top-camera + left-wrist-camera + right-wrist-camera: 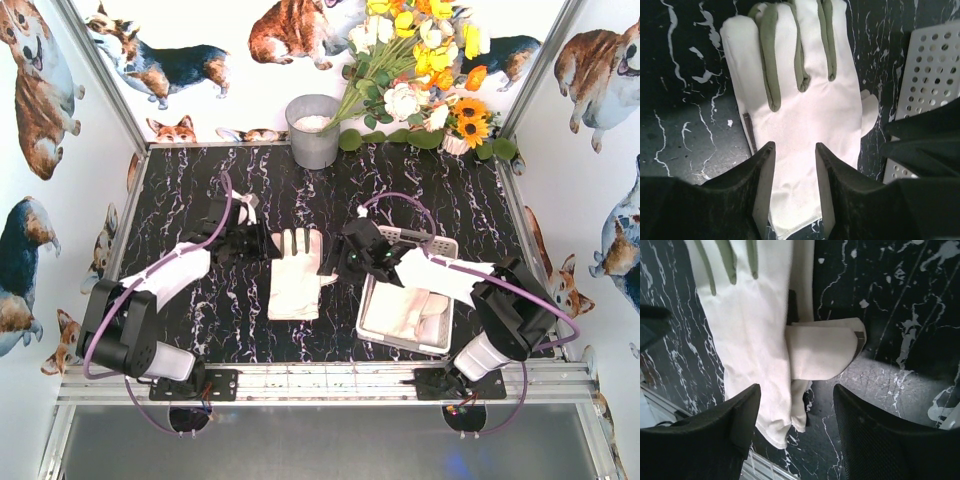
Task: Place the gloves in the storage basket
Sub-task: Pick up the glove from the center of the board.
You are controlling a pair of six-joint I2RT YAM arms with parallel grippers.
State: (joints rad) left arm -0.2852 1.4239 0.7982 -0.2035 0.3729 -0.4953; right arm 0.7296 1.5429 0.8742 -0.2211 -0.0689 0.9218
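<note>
Nearest, along the bottom of the overhead view, both arm bases on a metal rail [300,385]. Just beyond, at lower right of that view, the white basket [443,246] on the black marbled table [200,190], with pale gloves [405,312] already lying inside; how many, impossible to tell. Left of the basket and apart from it, at mid-frame, one more glove [297,275] flat on the table, fingers pointing toward the top of the frame, white back up with grey-green strips between the fingers. Left tool [794,150] open at the left edge of this glove's finger end, jaws spread to either side of the fabric and not gripping it. Right tool [796,395] open wider, over the glove's thumb edge, nothing held. Contact with the cloth unclear for both. Farthest, at top centre, a grey bucket [313,130]; at upper right, a bunch of flowers [420,70].
</note>
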